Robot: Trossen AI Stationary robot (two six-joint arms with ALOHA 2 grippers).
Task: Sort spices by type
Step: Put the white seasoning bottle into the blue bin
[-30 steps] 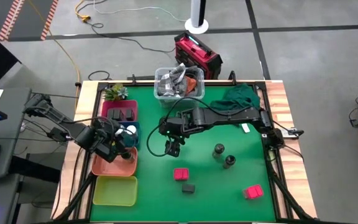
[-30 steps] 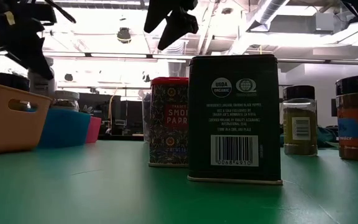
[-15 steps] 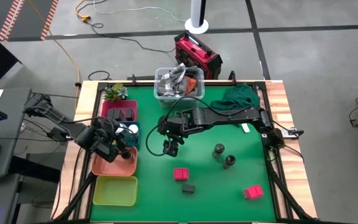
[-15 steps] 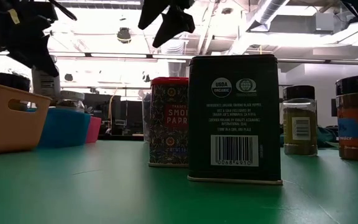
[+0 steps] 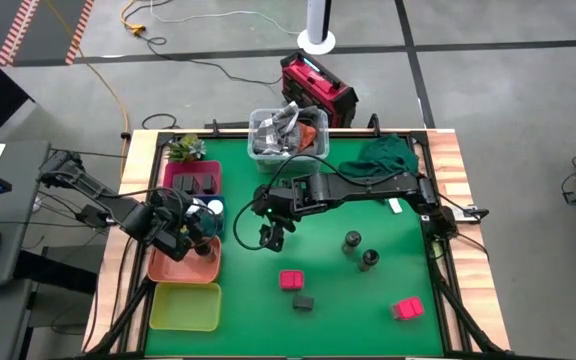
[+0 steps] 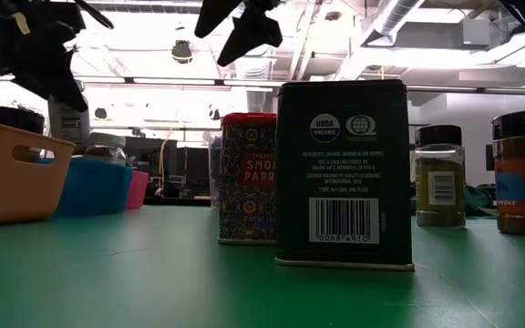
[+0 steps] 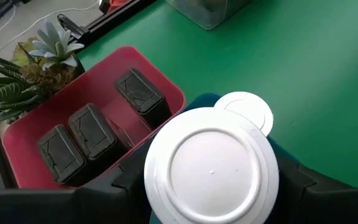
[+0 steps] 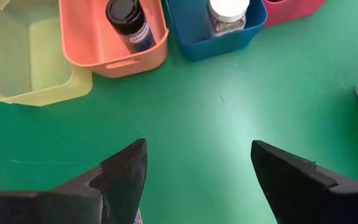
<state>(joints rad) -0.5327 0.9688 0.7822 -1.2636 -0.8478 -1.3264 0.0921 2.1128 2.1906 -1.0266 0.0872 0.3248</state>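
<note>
My left gripper [image 7: 211,182] is shut on a white-topped round jar [image 7: 211,169] above the blue tray [image 8: 191,38], where another white-topped jar [image 7: 246,111] stands. Three black boxes [image 7: 92,134] stand in the pink tray [image 7: 160,81]. A dark-lidded jar [image 8: 126,22] stands in the orange tray [image 8: 92,50]. My right gripper [image 5: 267,236] hangs open over the green mat. On the mat stand two pink-red boxes [image 5: 290,279] [image 5: 406,309], a black box [image 5: 303,301] and two dark jars [image 5: 351,241] [image 5: 369,259]. My left gripper has the white-topped jar pinched between its two fingers [image 7: 135,182], one on either side of the jar's body below the lid. The wide white lid [image 7: 211,143] hides the place of contact. The jar is lifted clear, upright or nearly so, over the blue tray.
A yellow tray [image 5: 183,306] sits at the near left. At the far edge are a clear bin [image 5: 288,135] with clutter, a small plant [image 5: 183,150] and a green cloth [image 5: 383,155]. The mat between the trays and the loose spices is free.
My left gripper has rolled a little about its own line with the white-topped jar in its hold, staying over the blue tray. My right gripper's fingers have tipped slightly upward and toward the table's left, still open.
</note>
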